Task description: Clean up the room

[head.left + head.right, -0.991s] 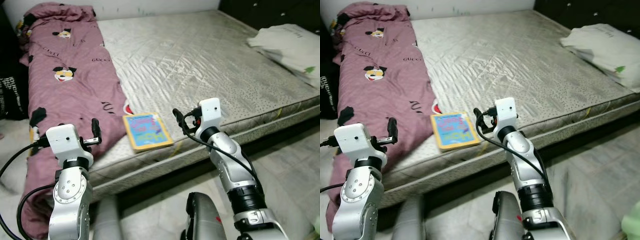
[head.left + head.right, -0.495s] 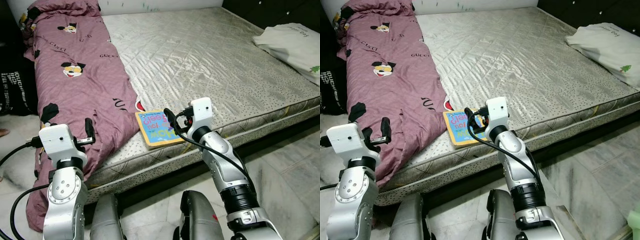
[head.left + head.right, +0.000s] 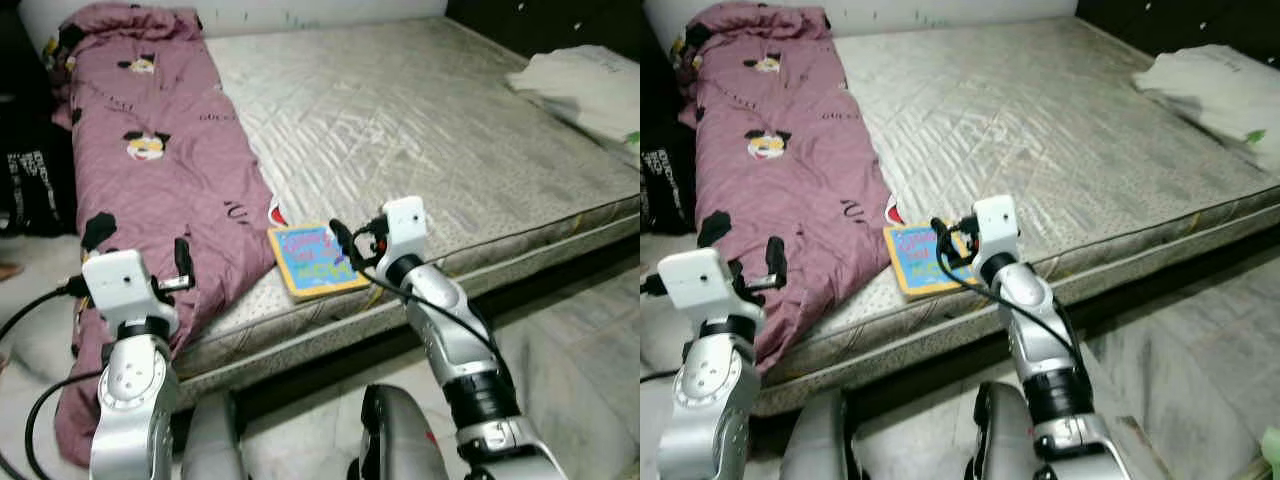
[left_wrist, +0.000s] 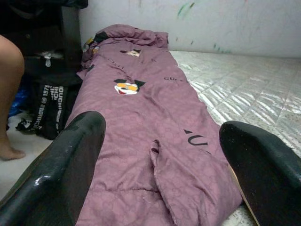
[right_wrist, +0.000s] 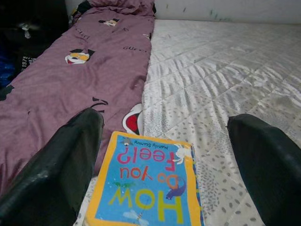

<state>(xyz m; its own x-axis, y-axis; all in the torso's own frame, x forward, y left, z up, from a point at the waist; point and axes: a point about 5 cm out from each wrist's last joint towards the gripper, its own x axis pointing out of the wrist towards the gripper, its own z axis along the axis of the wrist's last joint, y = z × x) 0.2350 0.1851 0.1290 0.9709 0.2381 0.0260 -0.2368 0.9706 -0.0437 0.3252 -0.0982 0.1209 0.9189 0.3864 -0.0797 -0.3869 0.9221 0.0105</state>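
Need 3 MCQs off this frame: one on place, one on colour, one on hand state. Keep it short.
1. Where does the book lie?
A. on the floor
B. on the mattress near its front edge, beside the quilt
C. on the pillow

2. What colour is the quilt?
A. mauve pink with cartoon prints
B. plain green
C. white

3. How is the right hand?
A. shut on the book
B. open, fingers apart, above the book
C. shut on the quilt

Answers: 1 B, the eye views show the book on the mattress by the quilt's edge. 2 A, the quilt is mauve pink with cartoon faces. 3 B, the right wrist view shows both fingers spread wide with the book between and beyond them, not gripped.
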